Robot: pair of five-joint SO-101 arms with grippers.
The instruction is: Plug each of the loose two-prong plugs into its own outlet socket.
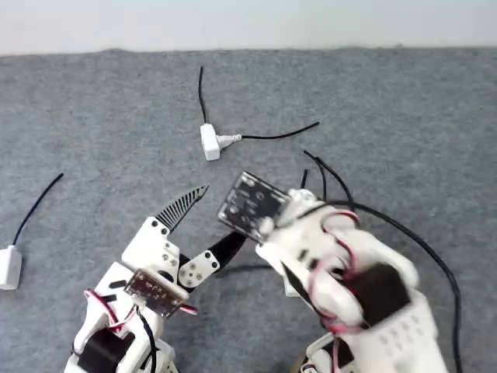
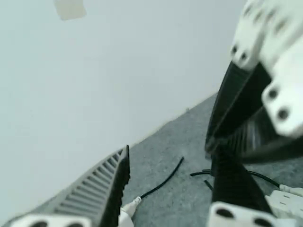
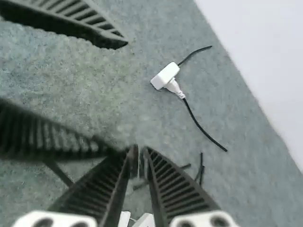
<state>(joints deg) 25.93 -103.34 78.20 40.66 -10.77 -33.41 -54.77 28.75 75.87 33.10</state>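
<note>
A white two-prong plug (image 1: 210,141) with a black cable lies on the grey carpet toward the back; it also shows in the right wrist view (image 3: 165,75) and at the edge of the left wrist view (image 2: 125,213). A second white piece (image 1: 9,266) with a black cable lies at the far left edge. My left gripper (image 1: 220,216) stands open near the middle with nothing between its fingers. My right gripper (image 3: 139,153) is shut, its tips nearly touching, close beside one of the left gripper's fingers (image 3: 47,142). In the high view the right arm's own body hides its fingers.
Several black cables (image 1: 334,183) run across the carpet and under the right arm (image 1: 349,280). A white ribbed piece (image 2: 289,201) lies low beside the right arm. A pale wall (image 1: 248,23) bounds the carpet at the back.
</note>
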